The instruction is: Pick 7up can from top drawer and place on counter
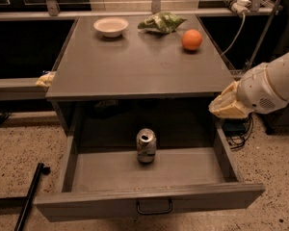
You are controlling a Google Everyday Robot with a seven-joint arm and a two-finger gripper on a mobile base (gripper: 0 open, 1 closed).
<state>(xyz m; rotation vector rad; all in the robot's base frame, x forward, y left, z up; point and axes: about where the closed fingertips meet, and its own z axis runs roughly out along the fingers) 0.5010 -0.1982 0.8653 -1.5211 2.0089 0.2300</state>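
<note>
The 7up can (146,146) stands upright in the middle of the open top drawer (86,207), its shiny top facing up. The drawer is pulled out from under the counter (135,64), and its dark wire handle (154,208) shows at the front centre. My gripper (222,105) is at the right, just off the counter's front right corner and above the drawer's right wall. It is well to the right of the can and higher than it, with nothing seen in it. The white arm (274,83) runs off to the right.
On the counter's far side are a white bowl (111,26), a green crumpled bag (162,21) and an orange (191,39). A black pole (31,196) lies on the speckled floor at the left. Cables (238,134) hang at the right.
</note>
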